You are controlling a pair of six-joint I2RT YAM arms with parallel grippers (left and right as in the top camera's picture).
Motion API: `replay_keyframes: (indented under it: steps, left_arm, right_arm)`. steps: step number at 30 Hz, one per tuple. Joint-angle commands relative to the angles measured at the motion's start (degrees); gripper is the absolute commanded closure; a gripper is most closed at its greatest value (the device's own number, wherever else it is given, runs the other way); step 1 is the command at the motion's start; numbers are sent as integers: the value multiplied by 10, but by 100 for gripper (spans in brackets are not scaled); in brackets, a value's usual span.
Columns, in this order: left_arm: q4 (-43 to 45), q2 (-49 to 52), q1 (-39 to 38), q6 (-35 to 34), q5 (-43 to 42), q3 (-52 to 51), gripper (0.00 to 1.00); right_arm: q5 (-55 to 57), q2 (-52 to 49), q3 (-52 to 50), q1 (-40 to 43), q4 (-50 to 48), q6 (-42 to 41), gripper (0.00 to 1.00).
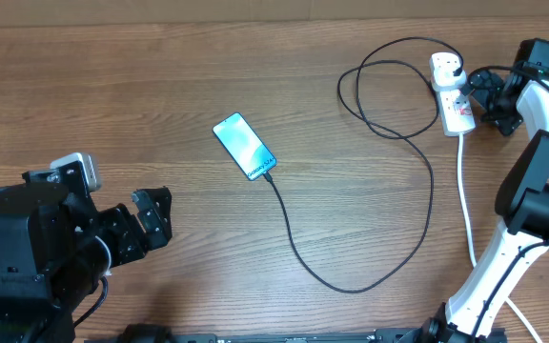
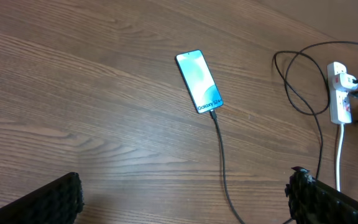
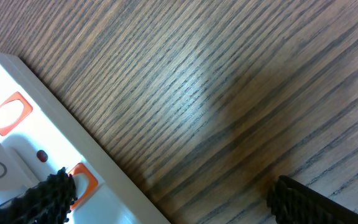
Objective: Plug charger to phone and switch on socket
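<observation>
The phone [image 1: 244,146] lies screen-up on the wooden table, with its teal screen lit; it also shows in the left wrist view [image 2: 199,81]. The black charger cable [image 1: 351,286] has its tip at the phone's near short edge. It loops right and back to the far end of the white socket strip [image 1: 452,103]. My right gripper [image 1: 481,99] is open beside the strip. In the right wrist view, the right gripper's [image 3: 173,202] left finger rests at an orange switch [image 3: 82,180] on the strip [image 3: 36,149]. My left gripper [image 1: 152,221] is open and empty, near-left of the phone.
The strip's thick white cord [image 1: 466,200] runs toward the near edge beside the right arm's base. The cable [image 2: 221,149] crosses the table between the left gripper's [image 2: 185,205] fingers in the left wrist view. A second orange switch [image 3: 8,113] sits further along the strip.
</observation>
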State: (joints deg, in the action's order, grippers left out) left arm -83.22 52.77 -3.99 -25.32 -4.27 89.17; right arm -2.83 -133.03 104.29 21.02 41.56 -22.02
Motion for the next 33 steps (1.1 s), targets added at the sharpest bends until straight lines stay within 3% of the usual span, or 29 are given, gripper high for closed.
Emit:
replay_keyframes:
  steps: [1,15,20,33]
  left_arm:
    - [-2,0,3,-6,0,-2,1]
    - [-2,0,3,-6,0,-2,0]
    - [-2,0,3,-6,0,-2,0]
    - [-2,0,3,-6,0,-2,1]
  right_arm:
    - [-37,-18,-13,-11,12,24,0]
    - [-48,-18,-12,-11,13,34,0]
    - [-47,-6,24,-2,60,34,0]
    - [-48,228,49,40,192,21,0]
